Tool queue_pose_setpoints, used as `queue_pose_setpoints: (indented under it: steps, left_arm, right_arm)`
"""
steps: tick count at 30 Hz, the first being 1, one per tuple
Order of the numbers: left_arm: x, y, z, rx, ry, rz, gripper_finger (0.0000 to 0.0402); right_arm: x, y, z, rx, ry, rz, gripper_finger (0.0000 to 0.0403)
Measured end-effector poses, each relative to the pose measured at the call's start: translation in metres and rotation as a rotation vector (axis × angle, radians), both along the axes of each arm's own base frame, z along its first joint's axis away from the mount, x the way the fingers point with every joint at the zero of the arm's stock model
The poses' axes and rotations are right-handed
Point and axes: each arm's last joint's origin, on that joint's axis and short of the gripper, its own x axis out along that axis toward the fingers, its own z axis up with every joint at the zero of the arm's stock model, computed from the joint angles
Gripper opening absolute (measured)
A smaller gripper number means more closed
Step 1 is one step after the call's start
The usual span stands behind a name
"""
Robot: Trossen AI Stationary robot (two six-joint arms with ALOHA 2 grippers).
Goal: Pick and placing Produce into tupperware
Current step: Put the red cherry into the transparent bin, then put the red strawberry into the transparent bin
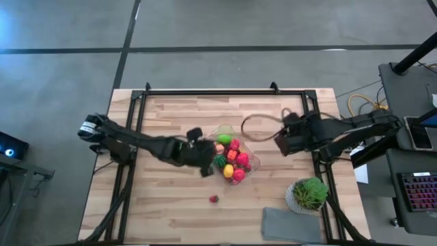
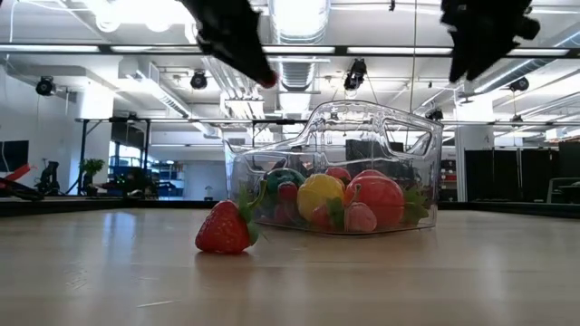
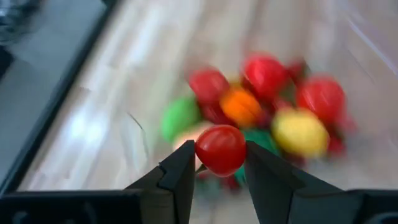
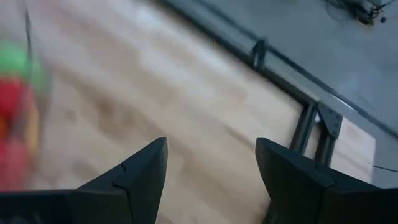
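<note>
Clear tub [image 1: 251, 156] holding produce [image 1: 232, 161]
Red, yellow, orange, green pieces piled inside; a strawberry [image 2: 225, 228] lies outside near the tub; a red tomato [image 3: 220, 150] is held above it.

A light wooden bench [image 1: 171, 205] in a dark frame is carrying a clear tupperware [image 1: 251, 152] near its middle, piled with coloured produce [image 1: 232, 160]. A lone strawberry [image 1: 214, 199] is lying just beside the tub. A potted plant [image 1: 308, 194] and a grey cloth [image 1: 290, 224] are sitting near one corner.
</note>
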Motion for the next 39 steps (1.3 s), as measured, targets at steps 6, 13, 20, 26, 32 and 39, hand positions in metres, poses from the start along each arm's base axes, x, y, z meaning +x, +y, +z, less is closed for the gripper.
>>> queue_pose_setpoints:
  steps: [6, 13, 20, 26, 32, 39]
  left_arm:
    - [0.028, 0.037, -0.006, 0.003, -0.133, 0.145, 0.0111]
    - [0.048, 0.060, -0.039, -0.263, -0.074, 0.137, 0.0127]
    - [0.044, 0.059, -0.037, -0.251, -0.041, 0.112, 0.0197]
    - [0.025, 0.041, -0.004, -0.340, -0.068, -0.106, 0.0212]
    - [0.006, -0.002, 0.018, -0.463, -0.081, -0.377, 0.0212]
    - [-0.001, -0.053, -0.021, -0.412, 0.074, -0.500, 0.0212]
  right_arm:
    - [-0.019, -0.005, 0.037, -0.061, -0.191, -0.011, 0.0238]
    - [-0.041, -0.010, 0.046, -0.034, -0.272, -0.018, 0.0238]
    - [-0.046, -0.011, 0.036, 0.000, -0.277, -0.048, 0.0238]
    - [-0.043, -0.010, 0.024, -0.011, -0.224, -0.043, 0.0238]
    - [-0.041, -0.009, 0.013, -0.022, -0.180, -0.040, 0.0238]
    - [-0.042, -0.010, 0.005, -0.036, -0.150, -0.038, 0.0238]
